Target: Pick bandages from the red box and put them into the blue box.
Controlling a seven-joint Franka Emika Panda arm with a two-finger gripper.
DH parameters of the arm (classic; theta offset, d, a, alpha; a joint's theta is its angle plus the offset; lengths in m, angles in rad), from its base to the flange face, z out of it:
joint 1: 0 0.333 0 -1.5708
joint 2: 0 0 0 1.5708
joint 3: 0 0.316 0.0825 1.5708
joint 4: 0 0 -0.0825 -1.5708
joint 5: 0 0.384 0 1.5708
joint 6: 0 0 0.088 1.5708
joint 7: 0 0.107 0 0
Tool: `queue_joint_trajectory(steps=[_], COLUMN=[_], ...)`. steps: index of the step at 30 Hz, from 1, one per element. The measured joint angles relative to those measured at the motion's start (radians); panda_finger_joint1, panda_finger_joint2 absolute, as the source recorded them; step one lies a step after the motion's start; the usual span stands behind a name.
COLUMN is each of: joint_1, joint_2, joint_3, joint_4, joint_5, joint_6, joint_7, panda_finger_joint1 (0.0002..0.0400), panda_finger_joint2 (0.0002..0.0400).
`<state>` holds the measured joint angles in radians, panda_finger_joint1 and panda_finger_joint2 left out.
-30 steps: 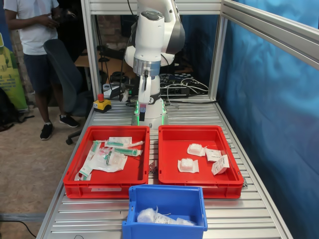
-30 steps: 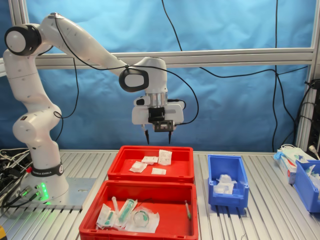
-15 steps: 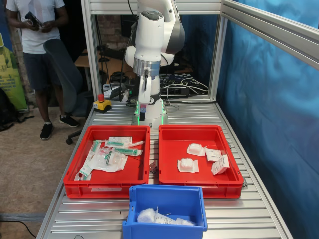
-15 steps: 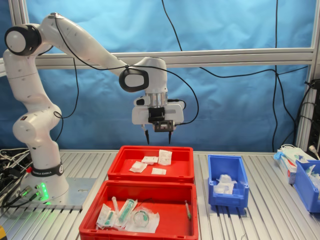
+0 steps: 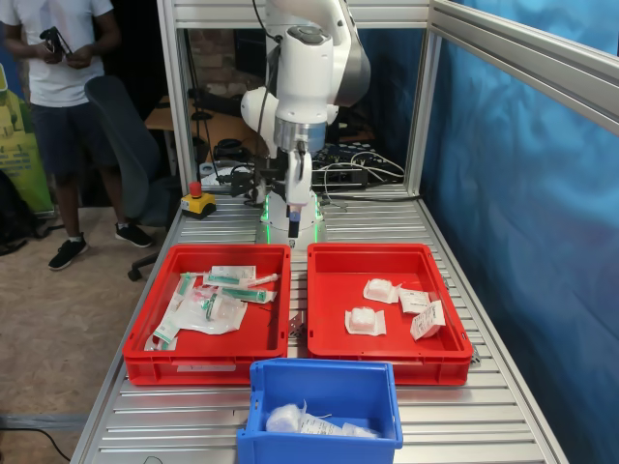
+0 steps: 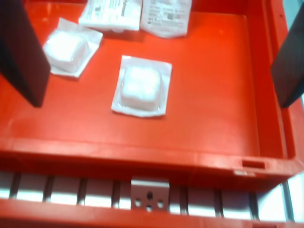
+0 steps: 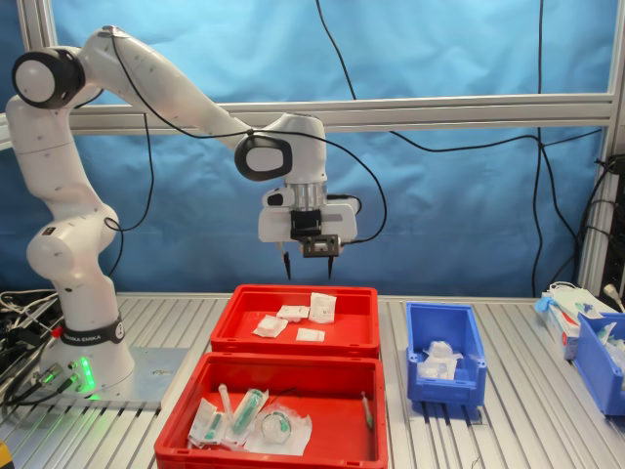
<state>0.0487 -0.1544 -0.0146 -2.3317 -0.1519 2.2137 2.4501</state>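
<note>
With the gripper (image 7: 307,267) hanging empty, jaws spread, above the red box (image 7: 359,332), the bandages (image 6: 141,86) lie flat inside it, likely light, soft and slick, so pinching across the puffy middle of the nearest packet looks safest.

Very little can actually be read from here. The band round the robot's base (image 7: 90,337) carries white lettering in the second exterior view, too small to make out. In the wrist view, two bandages (image 6: 135,10) lying paper face up in the red box (image 6: 213,95) show lines of black print and what looks like a code block, all blurred past reading.
</note>
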Motion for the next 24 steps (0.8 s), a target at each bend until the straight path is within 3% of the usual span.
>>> queue_joint_trajectory(steps=[3,10,19,24], joint_1=[0.027,0.067,0.121,0.152], joint_2=[0.010,0.040,0.125,0.192], joint_3=[0.001,0.006,0.018,0.023], joint_4=[-0.003,-0.004,-0.005,-0.007], joint_5=[0.022,0.041,0.056,0.059], joint_6=[0.000,0.015,0.099,0.186], joint_7=[0.000,0.016,0.089,0.128], panda_finger_joint1=[0.0400,0.0400,0.0400,0.0400], panda_finger_joint2=[0.0400,0.0400,0.0400,0.0400])
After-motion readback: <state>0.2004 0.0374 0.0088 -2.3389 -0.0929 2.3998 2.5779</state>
